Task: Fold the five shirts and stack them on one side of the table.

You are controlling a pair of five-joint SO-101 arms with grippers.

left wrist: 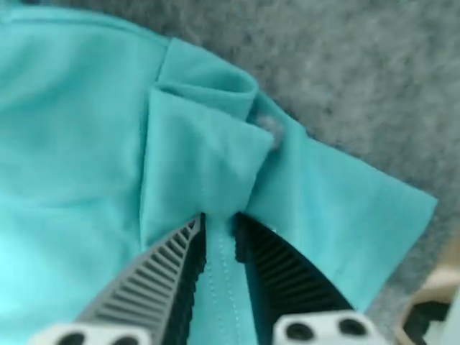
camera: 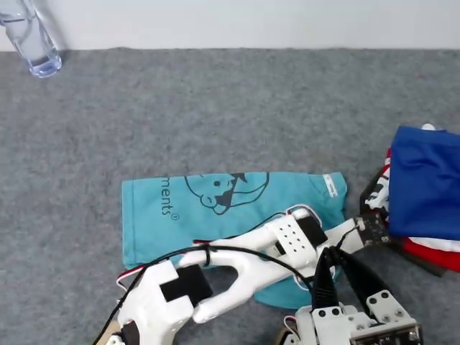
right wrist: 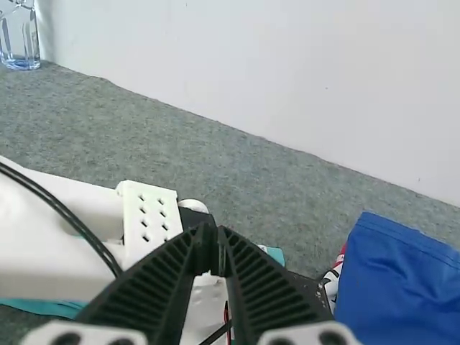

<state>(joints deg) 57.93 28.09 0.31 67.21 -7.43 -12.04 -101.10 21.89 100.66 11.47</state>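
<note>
A teal shirt (camera: 215, 205) with a dark line drawing lies flat in the middle of the grey table; its cloth bunches into folds in the left wrist view (left wrist: 194, 136). My left arm stretches across the shirt's near edge. My left gripper (camera: 357, 231) (left wrist: 219, 223) is at the shirt's near right corner, part open around teal fabric. My right gripper (camera: 334, 253) (right wrist: 215, 241) hangs just in front of the left arm's wrist, shut with nothing in it. A blue shirt (camera: 424, 180) (right wrist: 399, 280) tops a pile at the right edge.
Red and white cloth (camera: 431, 248) lies under the blue shirt. A clear plastic bottle (camera: 30, 39) (right wrist: 18, 36) stands at the far left corner by the white wall. Grey felt table (camera: 237, 100) stretches bare behind the teal shirt.
</note>
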